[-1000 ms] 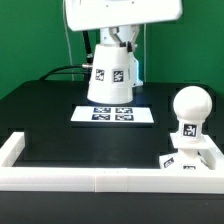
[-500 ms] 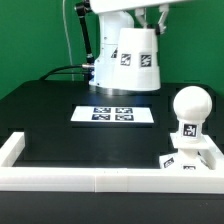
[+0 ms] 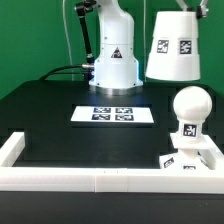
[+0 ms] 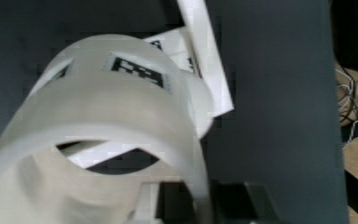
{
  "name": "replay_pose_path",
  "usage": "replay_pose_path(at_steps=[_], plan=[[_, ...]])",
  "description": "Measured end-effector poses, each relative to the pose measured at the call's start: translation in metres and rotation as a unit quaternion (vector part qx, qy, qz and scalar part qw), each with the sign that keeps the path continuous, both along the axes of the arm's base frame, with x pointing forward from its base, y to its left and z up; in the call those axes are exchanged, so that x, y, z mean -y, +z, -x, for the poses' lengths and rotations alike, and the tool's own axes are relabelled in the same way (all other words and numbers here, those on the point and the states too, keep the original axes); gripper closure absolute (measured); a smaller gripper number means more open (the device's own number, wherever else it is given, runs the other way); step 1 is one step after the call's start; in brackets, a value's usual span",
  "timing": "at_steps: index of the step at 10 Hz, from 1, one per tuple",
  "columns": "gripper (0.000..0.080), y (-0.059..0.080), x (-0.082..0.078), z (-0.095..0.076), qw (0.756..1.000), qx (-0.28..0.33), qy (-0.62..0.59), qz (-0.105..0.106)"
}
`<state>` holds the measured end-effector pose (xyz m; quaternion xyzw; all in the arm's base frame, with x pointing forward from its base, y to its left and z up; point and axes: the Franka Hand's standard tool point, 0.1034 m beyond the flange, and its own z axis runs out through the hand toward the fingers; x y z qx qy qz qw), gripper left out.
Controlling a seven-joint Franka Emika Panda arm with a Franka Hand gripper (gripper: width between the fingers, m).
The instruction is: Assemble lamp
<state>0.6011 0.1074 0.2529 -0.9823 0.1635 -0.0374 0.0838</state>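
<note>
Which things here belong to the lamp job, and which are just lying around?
Lamp job:
shade, lifted clear of the table
bulb, standing upright in the base
base

Not part of it:
marker board, flat on the table
white rail along the table's front edge

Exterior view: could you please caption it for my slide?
Shade held aloft above the bulb standing on its base inside the white rail.

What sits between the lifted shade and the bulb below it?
Nothing: in the exterior view, only open air separates the shade from the bulb.
</note>
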Motion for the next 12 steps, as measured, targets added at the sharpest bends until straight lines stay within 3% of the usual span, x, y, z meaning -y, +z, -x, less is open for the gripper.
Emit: replay_pose_path(at_steps=[3, 8, 12], plan=[[0.0752, -0.017, -0.011, -0.012, 1.0, -0.006, 0.002, 0.004], [0.0752, -0.061, -0.015, -0.009, 1.0, -0.019, 0.005, 0.015], [0.0752, -0.079, -0.015, -0.008, 1.0, -0.014, 0.005, 0.019]])
